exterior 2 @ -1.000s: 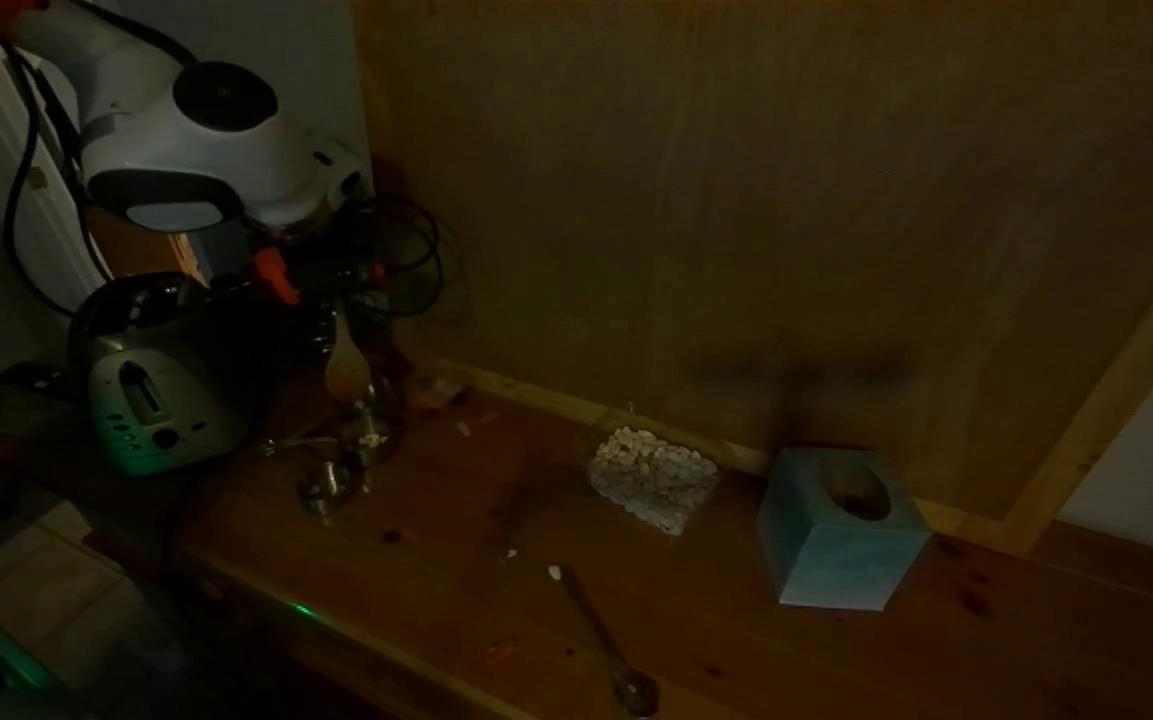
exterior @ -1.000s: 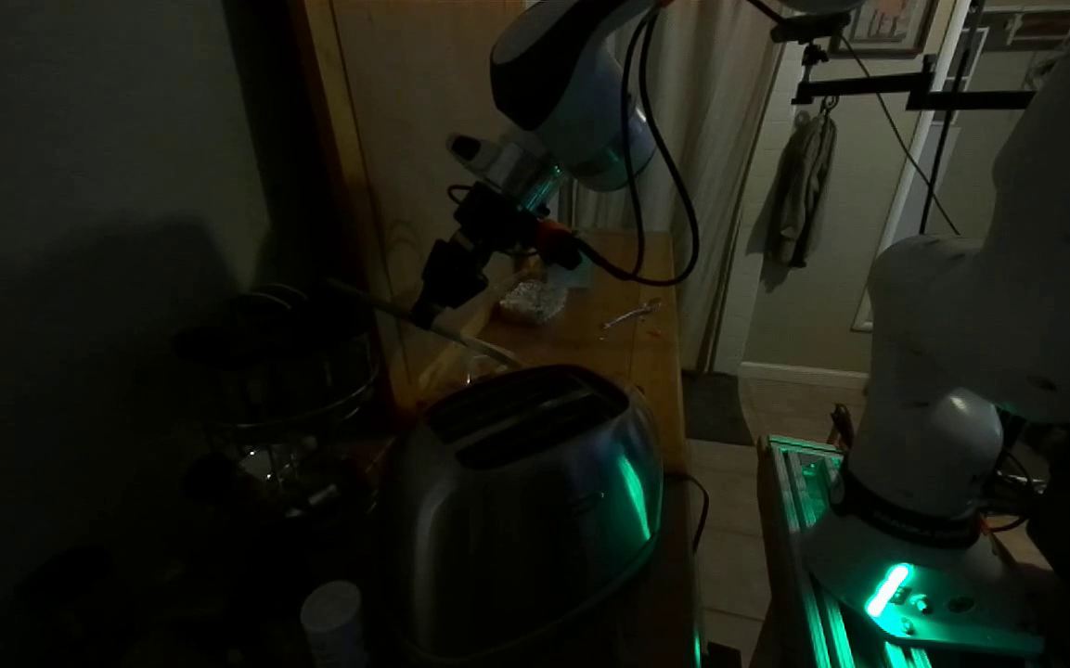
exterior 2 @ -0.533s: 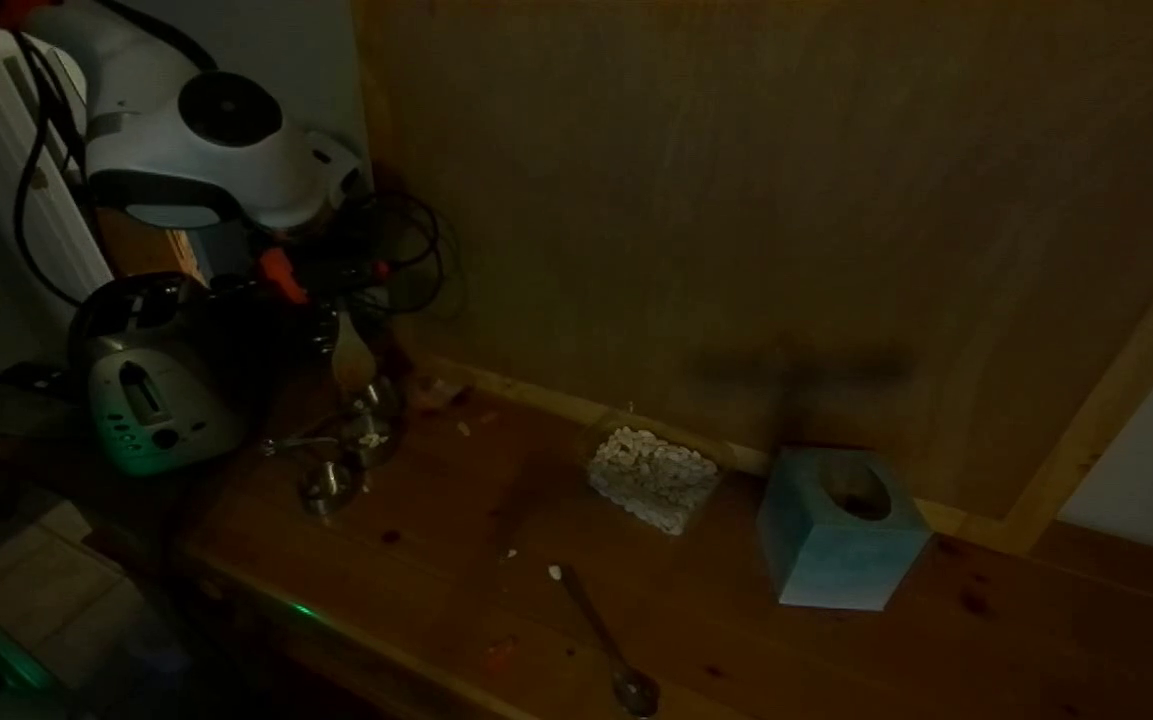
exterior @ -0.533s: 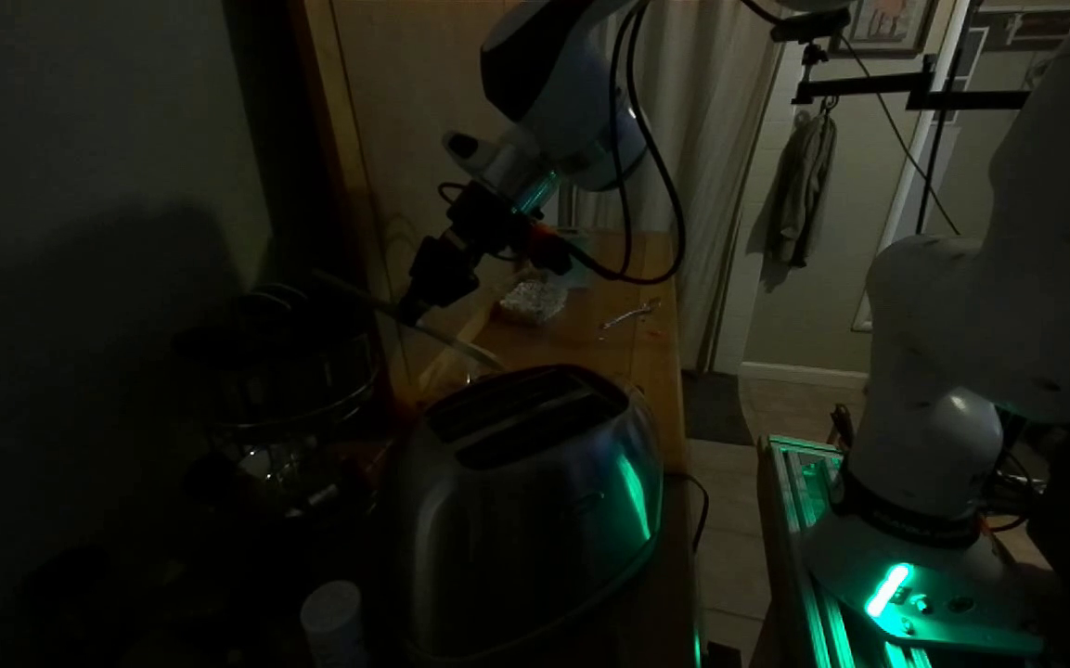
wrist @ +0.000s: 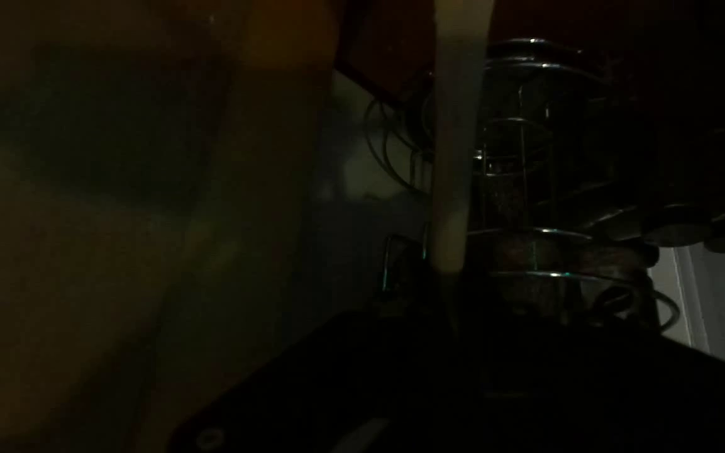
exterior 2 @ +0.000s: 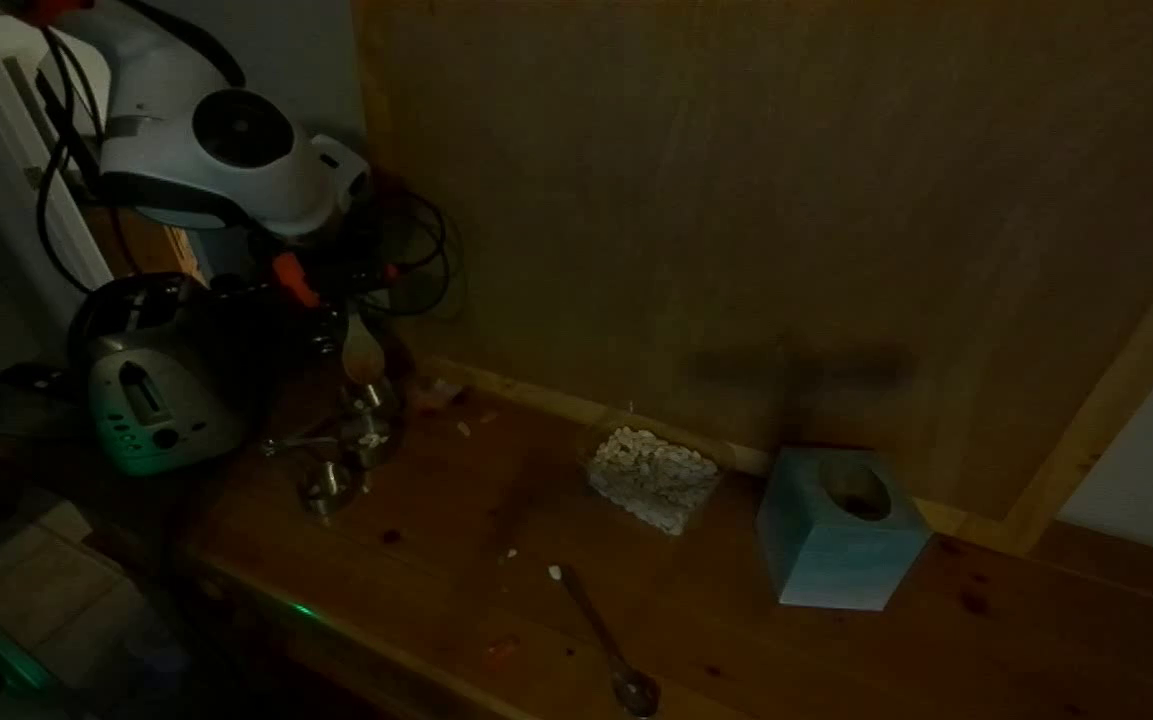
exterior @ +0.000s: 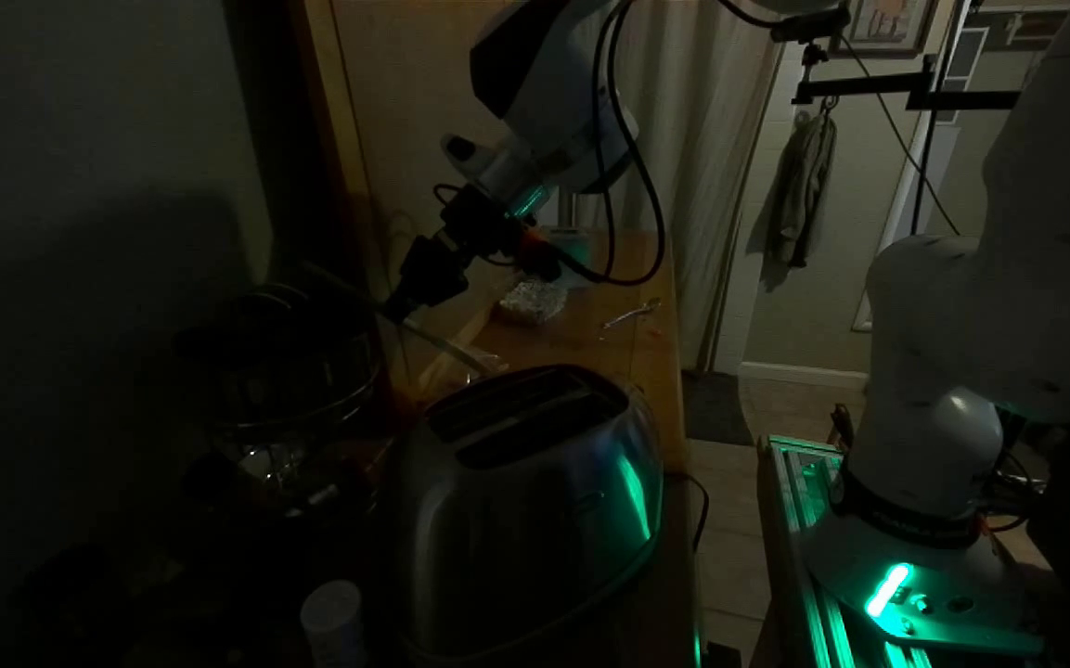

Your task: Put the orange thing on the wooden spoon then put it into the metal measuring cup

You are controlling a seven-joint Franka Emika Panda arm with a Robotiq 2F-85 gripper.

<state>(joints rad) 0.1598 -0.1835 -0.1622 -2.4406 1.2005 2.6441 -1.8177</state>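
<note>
My gripper (exterior: 397, 308) is shut on the wooden spoon (exterior: 446, 346), whose handle (wrist: 456, 145) rises from the dark jaws in the wrist view. The spoon slants, its bowl (exterior 2: 363, 352) low and above or just behind the metal measuring cups. A metal measuring cup (exterior 2: 366, 445) with pale bits in it stands below the bowl. Another metal cup (exterior 2: 324, 488) is nearer the table's front. A small orange thing (exterior 2: 503, 648) lies near the table's front edge and shows in both exterior views (exterior: 654, 332). Whether anything lies in the spoon's bowl, I cannot tell.
A toaster (exterior: 535, 520) stands beside the cups. A wire rack (wrist: 538, 233) with jars is near the gripper. A clear tub of pale pieces (exterior 2: 654, 480), a tissue box (exterior 2: 841, 545) and a metal spoon (exterior 2: 596, 620) are on the table. A board (exterior 2: 736, 200) stands behind.
My gripper and the wooden spoon have moved left in one exterior view and slightly right and up in another. The spoon slants a little more steeply. The table objects have not moved.
</note>
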